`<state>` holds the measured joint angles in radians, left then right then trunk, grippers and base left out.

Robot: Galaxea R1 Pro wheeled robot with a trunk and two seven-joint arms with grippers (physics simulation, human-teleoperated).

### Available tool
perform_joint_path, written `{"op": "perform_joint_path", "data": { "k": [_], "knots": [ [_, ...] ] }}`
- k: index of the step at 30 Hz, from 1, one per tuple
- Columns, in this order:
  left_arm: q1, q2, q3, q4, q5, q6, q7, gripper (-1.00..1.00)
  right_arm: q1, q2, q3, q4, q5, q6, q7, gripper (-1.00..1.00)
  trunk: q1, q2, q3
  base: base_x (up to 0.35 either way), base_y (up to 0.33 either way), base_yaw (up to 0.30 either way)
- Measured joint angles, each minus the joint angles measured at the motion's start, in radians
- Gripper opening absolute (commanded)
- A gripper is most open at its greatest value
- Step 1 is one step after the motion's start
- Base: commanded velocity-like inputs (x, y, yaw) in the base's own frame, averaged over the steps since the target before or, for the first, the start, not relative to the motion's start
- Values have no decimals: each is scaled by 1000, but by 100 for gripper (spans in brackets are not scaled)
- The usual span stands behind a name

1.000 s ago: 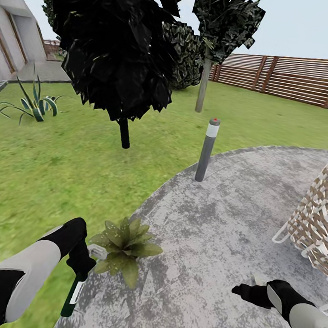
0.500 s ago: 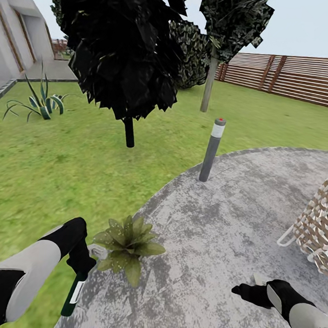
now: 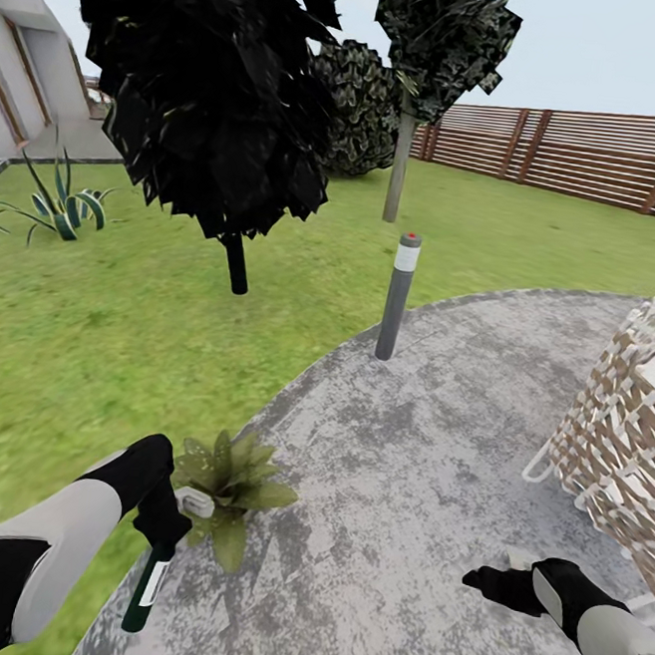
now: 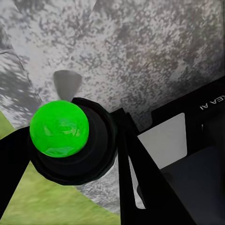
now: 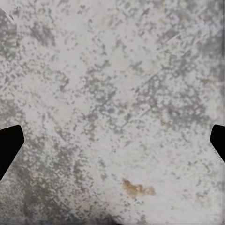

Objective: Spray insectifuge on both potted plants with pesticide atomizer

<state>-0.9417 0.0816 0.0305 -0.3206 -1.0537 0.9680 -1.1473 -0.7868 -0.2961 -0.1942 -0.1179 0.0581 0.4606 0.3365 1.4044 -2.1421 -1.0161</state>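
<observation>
In the head view, the left hand (image 3: 160, 524) is clamped around the pesticide atomizer (image 3: 146, 586), whose dark-green body with its white label hangs down below the fingers toward the edge of the round patio (image 3: 423, 477). One potted plant (image 3: 221, 473), a low rosette of pointed speckled leaves, sits just beyond that hand and touches or nearly touches its tip. Compared with half a second ago the whole picture has slid sideways: the bollard lamp (image 3: 397, 296), the dark tree (image 3: 206, 85) and the plant all sit further toward the left-hand side, and more of the woven chair (image 3: 627, 437) shows on the right, so the camera has swung while both arms keep their places. The right hand (image 3: 491, 584) hangs empty over the stone, fingers apart. In the left wrist view, a bright green ball (image 4: 59, 127) on the bottle's dark end lies between the black fingers (image 4: 140, 173), with patio and a strip of lawn behind. In the right wrist view, bare speckled stone lies between two parted fingertips (image 5: 9, 145). The bottle seems well placed for spraying this plant; the second one is still to be found.
</observation>
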Motion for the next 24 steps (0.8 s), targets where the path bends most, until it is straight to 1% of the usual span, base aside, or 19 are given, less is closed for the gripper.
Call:
{"op": "perform_joint_path", "data": {
  "k": [6, 13, 19, 24],
  "knots": [
    [0, -1, 0, 0, 0, 0, -1, -100, 0, 0, 0, 0, 0, 0, 0, 100, 0, 0, 0, -3, -21, -3],
    [0, -2, 0, 1, 0, 0, 0, -100, 0, 0, 0, 0, 0, 0, 0, 100, 0, 0, 0, -103, -209, 0],
    [0, -2, 0, 3, 0, 0, -1, -100, 0, 0, 0, 0, 0, 0, 0, 100, 0, 0, 0, -17, -25, 0],
    [0, -2, 0, 4, -1, 0, 0, -100, 0, 0, 0, 0, 0, 0, 0, 100, 0, 0, 0, -96, -57, 0]
  ]
}}
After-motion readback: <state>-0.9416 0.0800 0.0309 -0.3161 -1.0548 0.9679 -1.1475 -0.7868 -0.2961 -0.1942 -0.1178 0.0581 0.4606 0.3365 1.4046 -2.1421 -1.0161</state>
